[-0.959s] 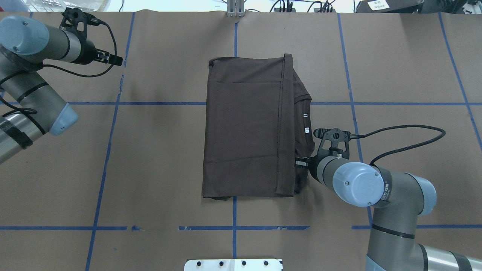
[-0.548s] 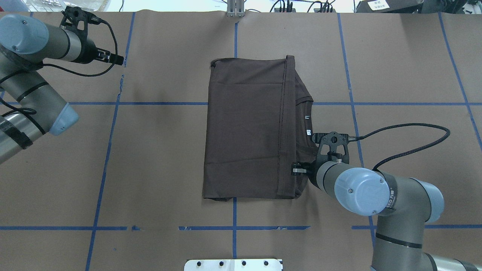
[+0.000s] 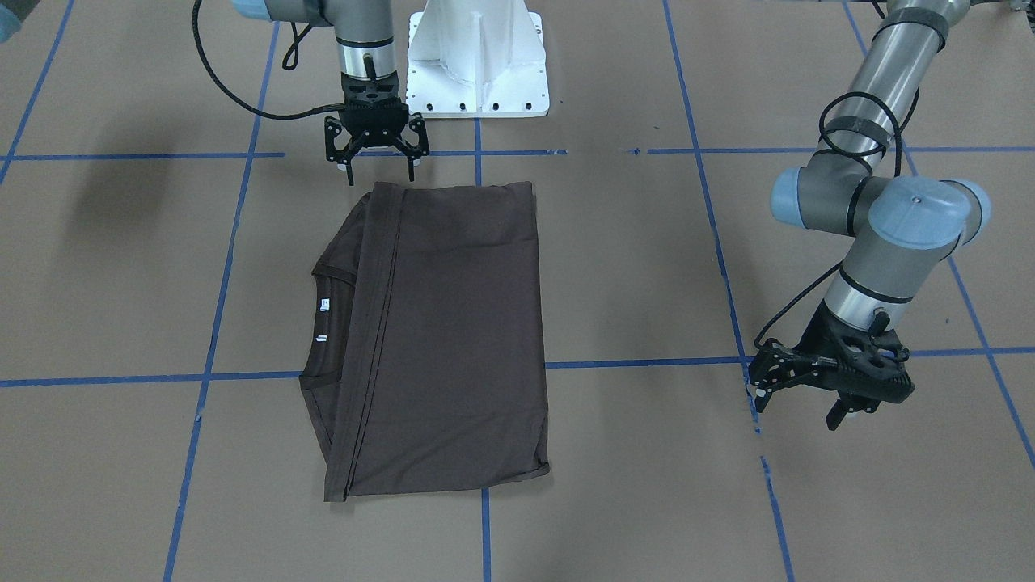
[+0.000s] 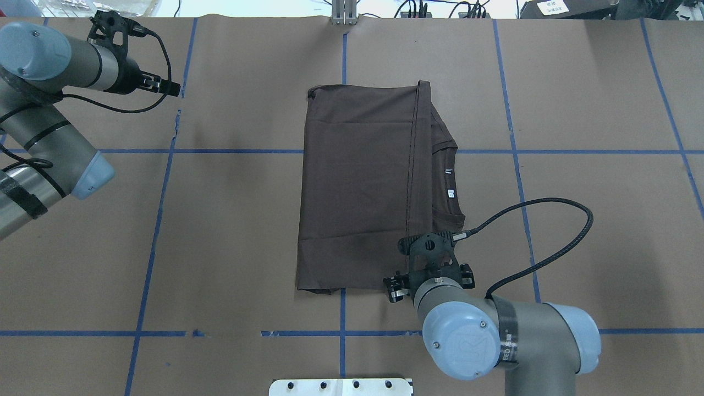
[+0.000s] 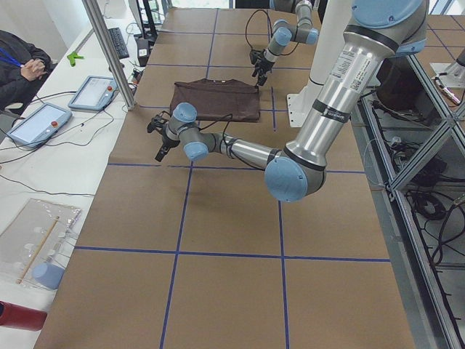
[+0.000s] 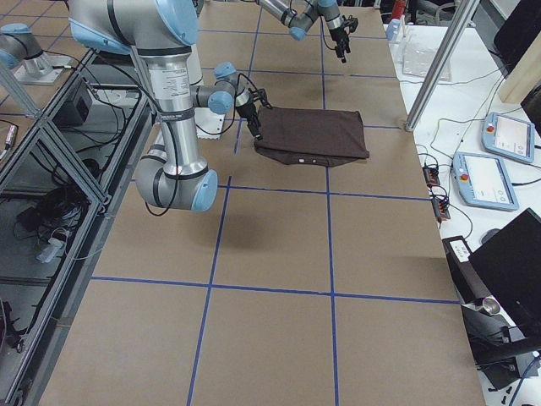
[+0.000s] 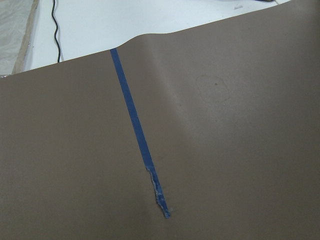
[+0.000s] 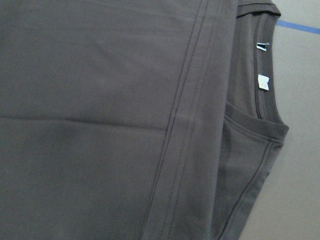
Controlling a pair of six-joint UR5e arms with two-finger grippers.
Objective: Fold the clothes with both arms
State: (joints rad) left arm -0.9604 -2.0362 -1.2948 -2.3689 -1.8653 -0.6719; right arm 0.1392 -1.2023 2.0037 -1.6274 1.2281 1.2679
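T-shirt (image 3: 453, 323): dark brown, folded to a flat rectangle on the brown-papered table (image 3: 647, 259). It lies straight out from the white base pedestal (image 3: 477, 56), a short gap off it.
fold: the hem band runs away from the pedestal, along the robot's-right side of the rectangle.
collar (image 8: 255, 122): pokes out past that band on the same side, two white neck tags (image 3: 323, 305) showing.
right gripper (image 3: 380, 174): fingers spread wide, holding nothing. It points down between the pedestal and the shirt.
shirt vs right gripper: the pedestal-side edge sits right under the fingertips, at the hem-band corner. The wrist view looks down on cloth from above, so it is raised; contact can't be confirmed.
left gripper (image 3: 796, 408): fingers look apart, holding nothing. It is far from the pedestal toward the robot's left, low over bare paper and a blue tape line (image 7: 140, 145).
shirt vs left gripper: well apart, no contact.
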